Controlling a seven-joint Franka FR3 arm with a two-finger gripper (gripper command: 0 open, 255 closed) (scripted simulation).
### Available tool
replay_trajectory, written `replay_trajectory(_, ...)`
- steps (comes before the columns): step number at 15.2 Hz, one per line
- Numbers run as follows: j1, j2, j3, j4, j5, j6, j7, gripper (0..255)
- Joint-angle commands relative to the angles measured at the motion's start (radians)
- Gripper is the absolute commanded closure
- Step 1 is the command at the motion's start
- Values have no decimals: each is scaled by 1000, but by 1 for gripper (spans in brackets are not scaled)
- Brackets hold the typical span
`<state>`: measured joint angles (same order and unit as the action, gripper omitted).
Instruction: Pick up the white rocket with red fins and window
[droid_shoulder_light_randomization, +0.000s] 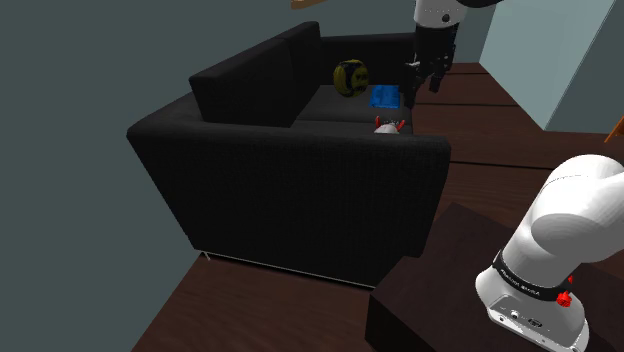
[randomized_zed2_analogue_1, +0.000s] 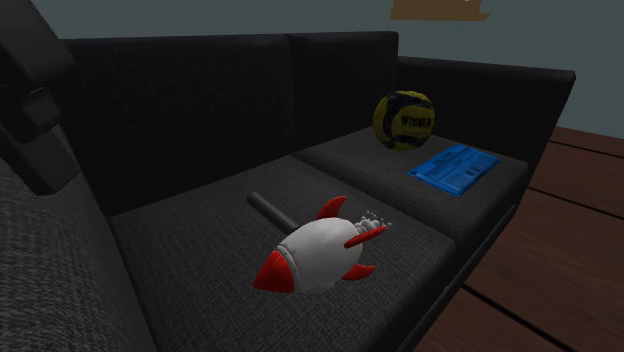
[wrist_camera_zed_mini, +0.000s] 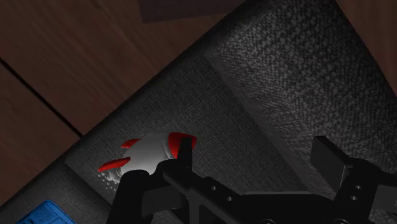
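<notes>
My gripper stands wide open, empty. One white rocket lies just outside one finger; one ball and one blue packet lie farther off.

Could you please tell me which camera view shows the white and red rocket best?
The second exterior view: the rocket lies whole on its side on the sofa seat, nose and fins clear. In the shoulder view its top peeks above the sofa's arm; in the wrist view the gripper covers part of it.
</notes>
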<state>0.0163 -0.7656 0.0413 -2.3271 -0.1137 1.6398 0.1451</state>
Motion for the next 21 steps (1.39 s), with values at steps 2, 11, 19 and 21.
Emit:
replay_trajectory(2,0,27,-28,11,-12,-1,-47,0)
replay_trajectory(11,7,342,-240,178,-92,-10,-458,0)
replay_trajectory(19,-3,699,-357,412,-105,-26,-812,0)
replay_trajectory(21,-14,795,-372,481,-103,-34,-897,0)
